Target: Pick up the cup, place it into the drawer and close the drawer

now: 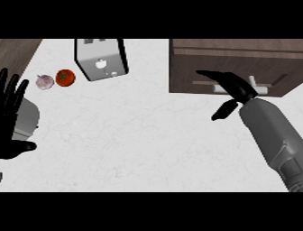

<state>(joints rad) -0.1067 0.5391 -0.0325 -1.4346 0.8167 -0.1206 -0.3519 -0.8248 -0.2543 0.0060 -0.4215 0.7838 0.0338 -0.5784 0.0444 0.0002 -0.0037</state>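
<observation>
R hand [231, 85] at 2 o'clock, fingers bent, reaching onto the brown drawer [247, 67] front by its pale handle [257, 88]; holds nothing. Cup not visible, can't tell where. L hand [1, 113] rests open at 9 o'clock, fingers up. Toaster [101, 58] at 11, w/ tomato [66, 77] & garlic [44, 82] just left of it.

The counter [147, 135] looks like pale stone, matt with faint grey veining. The drawer [237, 67] is dark brown wood with a visible grain and a dull finish; its handle [260, 88] looks like light, smooth metal. The toaster [101, 58] is brushed silvery metal (slightly shiny on its side). The tomato [66, 77] is glossy red, the garlic [44, 82] papery and pale. Both hands, left [1, 113] and right [231, 88], look like matt black plastic.
</observation>
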